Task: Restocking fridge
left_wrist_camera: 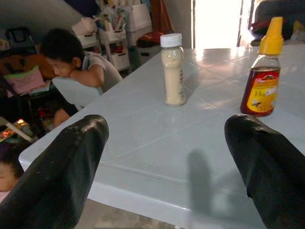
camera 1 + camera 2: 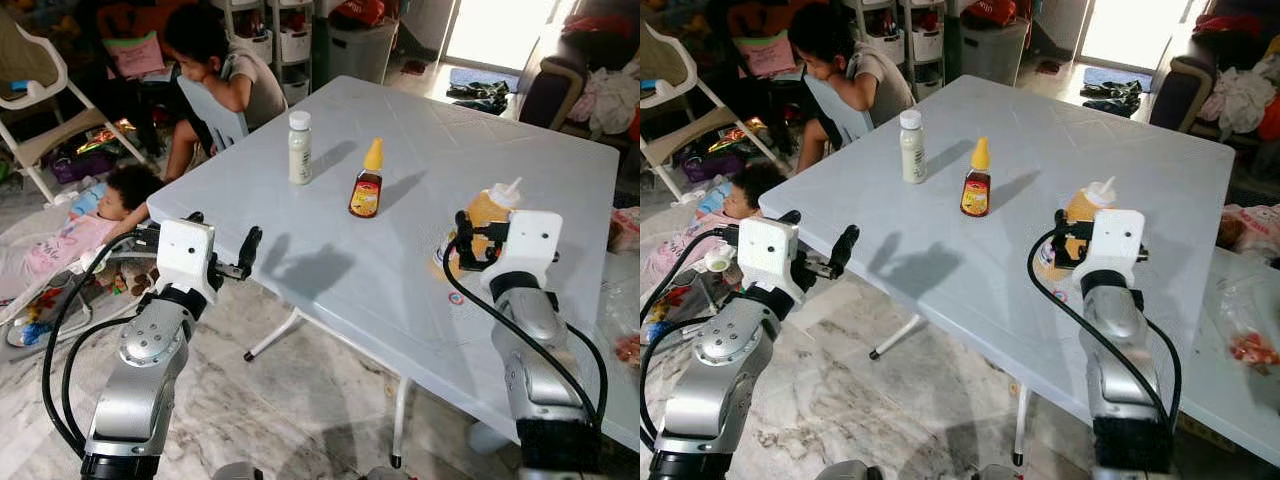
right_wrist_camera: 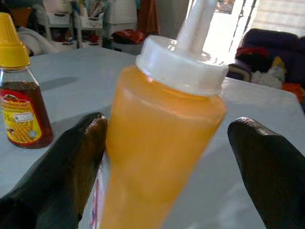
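Observation:
On the white table (image 2: 420, 290) stand a cream-filled bottle (image 2: 300, 148) with a white cap and a honey bottle (image 2: 366, 180) with a yellow cap. An orange squeeze bottle (image 2: 492, 208) with a white nozzle stands near the table's front right. My right gripper (image 2: 476, 238) is open, its fingers on either side of this bottle (image 3: 162, 143); one finger (image 3: 71, 167) lies close against it, the other stands apart. My left gripper (image 2: 224, 245) is open and holds nothing, hovering just off the table's left front edge, facing the cream bottle (image 1: 172, 69) and honey bottle (image 1: 262, 71).
A person (image 2: 215, 65) leans on a chair back beside the table's left side. Another person (image 2: 110, 200) lies on the floor to the left, beside a folding chair (image 2: 40, 110). Plastic bags (image 2: 1245, 335) lie at the right. Table legs (image 2: 285, 335) stand on the marble floor.

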Robot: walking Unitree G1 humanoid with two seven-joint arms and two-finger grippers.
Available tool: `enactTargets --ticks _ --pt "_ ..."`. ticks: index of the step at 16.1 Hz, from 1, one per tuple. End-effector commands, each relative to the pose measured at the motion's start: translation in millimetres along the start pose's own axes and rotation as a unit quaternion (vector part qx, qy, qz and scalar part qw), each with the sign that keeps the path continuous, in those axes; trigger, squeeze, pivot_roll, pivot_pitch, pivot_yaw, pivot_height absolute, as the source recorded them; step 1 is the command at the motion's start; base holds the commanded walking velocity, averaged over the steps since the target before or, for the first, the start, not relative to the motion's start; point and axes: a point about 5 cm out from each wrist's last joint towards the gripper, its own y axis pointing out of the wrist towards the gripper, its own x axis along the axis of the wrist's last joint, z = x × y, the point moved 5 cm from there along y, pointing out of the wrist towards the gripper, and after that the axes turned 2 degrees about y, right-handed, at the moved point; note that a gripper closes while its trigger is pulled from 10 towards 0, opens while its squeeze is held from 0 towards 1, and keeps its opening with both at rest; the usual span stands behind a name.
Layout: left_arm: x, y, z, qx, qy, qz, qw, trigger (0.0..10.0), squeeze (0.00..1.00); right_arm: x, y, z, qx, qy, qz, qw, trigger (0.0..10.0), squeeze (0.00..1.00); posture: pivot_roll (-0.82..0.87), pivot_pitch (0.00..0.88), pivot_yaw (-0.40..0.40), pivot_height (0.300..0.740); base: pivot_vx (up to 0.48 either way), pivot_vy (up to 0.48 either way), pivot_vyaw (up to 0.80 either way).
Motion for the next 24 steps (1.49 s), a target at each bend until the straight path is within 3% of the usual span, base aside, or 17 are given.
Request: enactTargets --ticks 1,2,3,4,9,10,11,15,16,17,20,22,23,24 --pt "4.2 -0.8 2.2 0.004 0.008 -0.002 1.000 10.0 0.00 -0.4 5.1 3.3 0.018 -0.002 0.000 1.000 10.0 0.00 0.01 0.022 -0.018 0.740 0.000 0.000 0.00" --pt "4.0 -1.0 2.8 0.006 0.009 -0.002 1.000 10.0 0.00 -2.1 6.5 3.9 0.024 -0.001 0.000 1.000 10.0 0.00 0.01 0.022 -0.018 0.740 0.000 0.000 0.00" --pt "3.5 -1.4 3.9 0.008 0.009 -0.001 1.000 10.0 0.00 -3.6 8.1 5.3 0.033 0.001 0.001 0.999 4.0 0.00 0.01 0.022 -0.020 0.740 0.000 0.000 0.00" --pt "3.1 -1.8 4.6 0.011 0.010 0.000 1.000 10.0 0.00 -5.0 10.9 6.0 0.039 0.003 0.002 0.999 0.0 0.00 0.02 0.023 -0.021 0.740 0.000 0.000 0.00" --pt "2.4 -3.0 8.3 0.023 0.015 0.000 1.000 10.0 0.00 2.8 20.2 9.5 0.054 -0.014 -0.020 0.998 0.5 0.00 0.02 0.023 -0.026 0.740 0.000 0.000 0.00" --pt "2.1 -3.1 9.4 0.027 0.016 0.000 1.000 10.0 0.00 5.4 21.0 10.1 0.057 -0.025 -0.028 0.998 1.6 0.00 0.02 0.022 -0.027 0.740 0.000 0.000 0.00" --pt "1.8 -3.3 10.5 0.032 0.017 0.000 0.999 10.0 0.00 8.9 21.3 10.1 0.058 -0.040 -0.038 0.997 10.0 0.00 0.02 0.021 -0.027 0.740 0.000 0.000 0.00" --pt "2.1 -2.6 13.5 0.040 0.018 -0.001 0.999 10.0 0.00 16.4 20.2 6.9 0.051 -0.062 -0.060 0.995 10.0 0.00 0.02 0.018 -0.026 0.740 0.000 0.000 0.00" --pt "2.1 -2.4 13.4 0.040 0.018 -0.001 0.999 10.0 0.00 14.6 17.9 6.7 0.055 -0.057 -0.059 0.995 10.0 0.89 0.02 0.018 -0.026 0.740 0.000 0.000 0.00" --pt "2.0 -2.4 13.2 0.040 0.018 -0.001 0.999 10.0 0.00 13.4 16.6 6.4 0.054 -0.057 -0.060 0.995 10.0 1.00 0.02 0.018 -0.026 0.740 0.000 0.000 0.00" --pt "1.7 -1.8 12.4 0.039 0.019 -0.001 0.999 10.0 0.00 6.8 13.2 5.5 0.044 -0.062 -0.052 0.996 10.0 1.00 0.02 0.018 -0.026 0.740 0.000 0.000 0.00" --pt "1.7 -1.4 12.4 0.038 0.019 -0.001 0.999 10.0 0.00 4.5 11.8 6.3 0.045 -0.063 -0.050 0.996 10.0 0.28 0.02 0.018 -0.026 0.740 0.000 0.000 0.00" --pt "1.8 -1.1 12.5 0.038 0.019 -0.002 0.999 10.0 0.00 4.6 11.6 6.7 0.045 -0.063 -0.051 0.996 10.0 0.16 0.02 0.017 -0.026 0.740 0.000 0.000 0.00" --pt "2.1 -1.0 12.1 0.038 0.020 -0.002 0.999 10.0 0.00 5.4 11.4 6.5 0.044 -0.063 -0.052 0.996 10.0 0.16 0.02 0.016 -0.025 0.740 0.000 0.000 0.00"
